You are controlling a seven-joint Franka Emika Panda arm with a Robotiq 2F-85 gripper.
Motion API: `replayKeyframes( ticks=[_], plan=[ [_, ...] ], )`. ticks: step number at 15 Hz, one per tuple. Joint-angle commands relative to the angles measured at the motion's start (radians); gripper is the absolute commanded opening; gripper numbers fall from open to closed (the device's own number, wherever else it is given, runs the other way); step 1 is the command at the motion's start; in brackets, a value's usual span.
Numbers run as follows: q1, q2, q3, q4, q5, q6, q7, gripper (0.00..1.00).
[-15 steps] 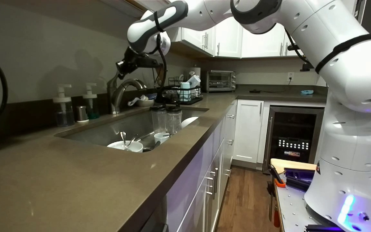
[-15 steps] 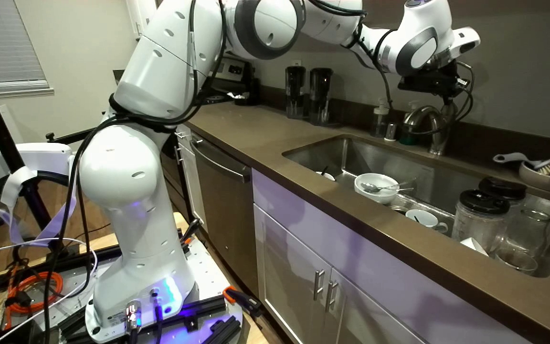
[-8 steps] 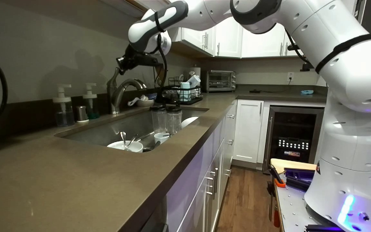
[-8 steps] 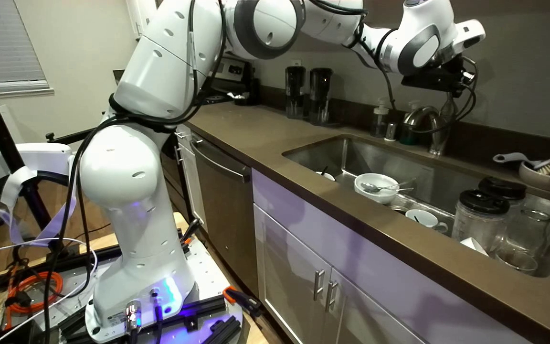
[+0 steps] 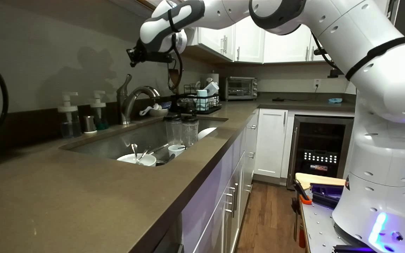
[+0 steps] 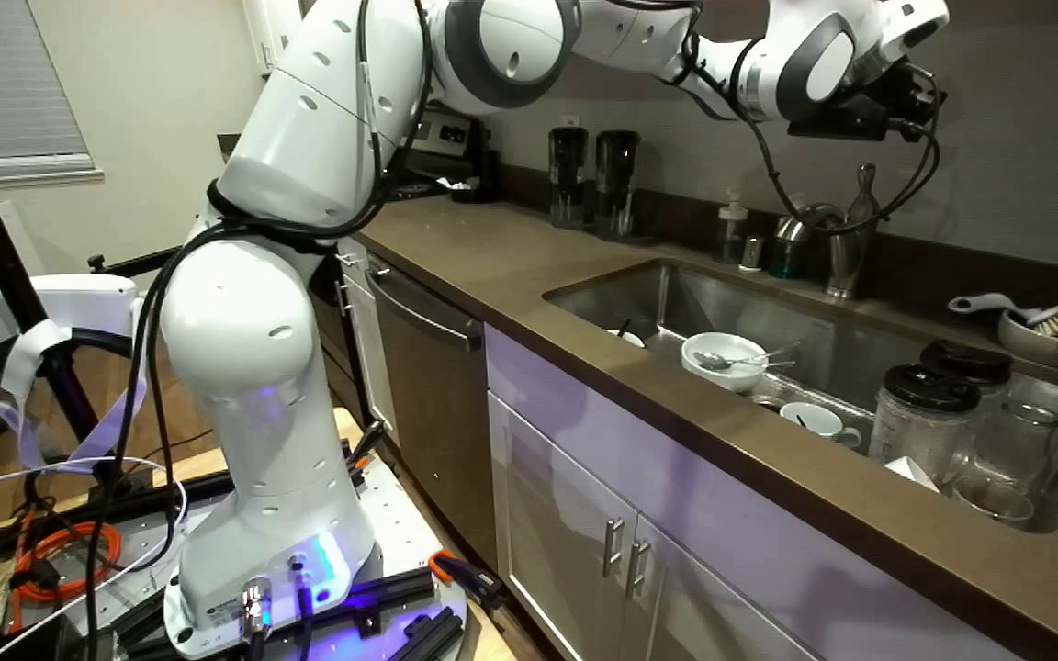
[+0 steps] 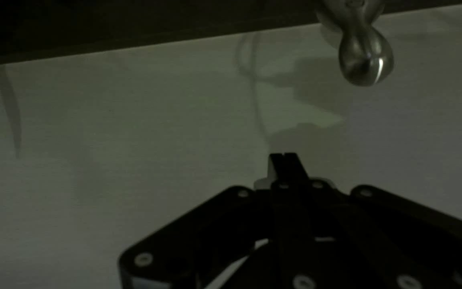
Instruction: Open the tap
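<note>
The tap [image 5: 129, 105] is brushed metal with an arched spout and stands behind the sink in both exterior views; its base also shows here [image 6: 846, 266]. Its handle [image 5: 125, 84] sticks up behind the spout, and shows here too [image 6: 862, 191]. In the wrist view the handle's rounded end [image 7: 366, 60] is at the top right. My gripper [image 7: 283, 155] is shut, its fingertips together with nothing between them, facing the wall. In an exterior view the gripper [image 5: 133, 62] hangs above the handle with a visible gap. A cable partly crosses the spout in an exterior view.
The sink [image 6: 676, 275] holds a white bowl [image 6: 725, 360], a cup [image 6: 814, 420] and lidded jars [image 6: 924, 413]. Soap dispensers [image 5: 69, 119] stand beside the tap. A dish rack [image 5: 206, 103] and a brush bowl [image 6: 1057, 340] stand on the other side. The wall is close behind.
My gripper has risen from the top of the handle, where it was touching or very near, and is now apart above it. The handle's tip is now uncovered.
</note>
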Motion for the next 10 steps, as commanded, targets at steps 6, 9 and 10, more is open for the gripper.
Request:
replayKeyframes(
  ticks=[6, 9, 10],
  plan=[
    [0.048, 0.011, -0.050, 0.067, -0.105, -0.299, 0.051, 0.02],
    [0.034, 0.018, -0.020, 0.106, -0.098, -0.413, 0.035, 0.02],
    [0.030, 0.019, -0.009, 0.119, -0.094, -0.448, 0.028, 0.02]
  ],
)
